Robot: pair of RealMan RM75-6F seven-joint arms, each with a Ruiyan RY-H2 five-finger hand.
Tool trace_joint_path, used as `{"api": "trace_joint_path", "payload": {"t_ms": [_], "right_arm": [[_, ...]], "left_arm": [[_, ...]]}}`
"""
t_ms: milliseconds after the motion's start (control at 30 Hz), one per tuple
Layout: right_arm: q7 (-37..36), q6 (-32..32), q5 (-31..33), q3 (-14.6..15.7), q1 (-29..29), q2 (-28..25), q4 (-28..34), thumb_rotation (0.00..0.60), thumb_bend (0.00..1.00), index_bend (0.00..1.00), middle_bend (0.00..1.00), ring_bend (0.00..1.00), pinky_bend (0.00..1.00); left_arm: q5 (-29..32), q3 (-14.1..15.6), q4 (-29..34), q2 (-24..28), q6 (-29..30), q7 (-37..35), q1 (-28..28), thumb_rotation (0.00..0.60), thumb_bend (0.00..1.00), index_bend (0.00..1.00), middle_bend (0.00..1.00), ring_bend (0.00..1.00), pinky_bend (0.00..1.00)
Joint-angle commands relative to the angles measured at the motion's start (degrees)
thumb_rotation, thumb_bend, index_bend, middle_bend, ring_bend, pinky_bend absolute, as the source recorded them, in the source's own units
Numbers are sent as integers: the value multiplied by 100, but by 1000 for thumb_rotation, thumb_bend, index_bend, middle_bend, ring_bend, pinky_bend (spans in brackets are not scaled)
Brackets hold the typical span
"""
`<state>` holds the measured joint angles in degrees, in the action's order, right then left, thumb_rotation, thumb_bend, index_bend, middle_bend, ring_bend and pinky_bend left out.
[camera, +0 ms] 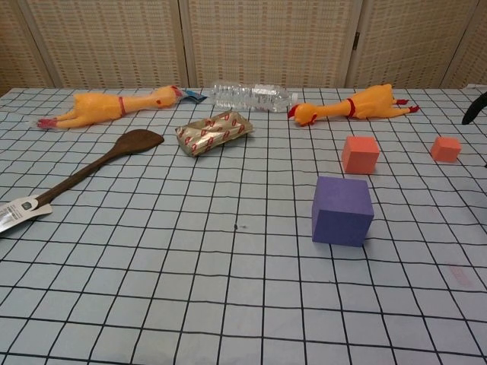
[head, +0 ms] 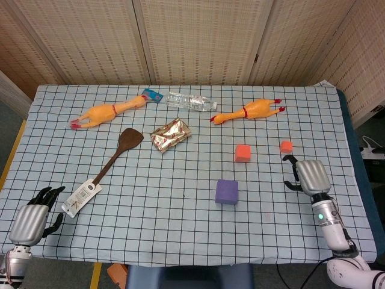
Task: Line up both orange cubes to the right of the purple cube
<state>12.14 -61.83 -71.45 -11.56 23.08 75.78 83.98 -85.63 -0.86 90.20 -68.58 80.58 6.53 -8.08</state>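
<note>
The purple cube (head: 227,191) (camera: 342,211) sits right of the table's centre. A larger orange cube (head: 242,153) (camera: 360,154) lies just behind it, and a small orange cube (head: 286,146) (camera: 445,148) rests further right. My right hand (head: 308,174) hovers over the cloth just in front of and to the right of the small orange cube, holding nothing, with its dark fingers apart. Only a dark fingertip (camera: 475,106) of it shows at the chest view's right edge. My left hand (head: 33,218) hangs empty at the near left corner with its fingers spread.
Two rubber chickens (head: 108,112) (head: 249,111) and a clear plastic bottle (head: 191,101) lie along the far side. A foil packet (head: 171,134) and a wooden spatula (head: 111,159) with a paper tag lie left of centre on the checked cloth (head: 180,229).
</note>
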Motion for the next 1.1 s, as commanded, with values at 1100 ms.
{"api": "trace_joint_path", "payload": {"t_ms": [1100], "right_arm": [[1174, 958, 2624, -850, 1767, 2007, -1550, 600, 88, 279, 796, 900, 992]], "left_arm": [[-122, 132, 78, 93, -153, -113, -62, 600, 451, 162, 243, 120, 370]]}}
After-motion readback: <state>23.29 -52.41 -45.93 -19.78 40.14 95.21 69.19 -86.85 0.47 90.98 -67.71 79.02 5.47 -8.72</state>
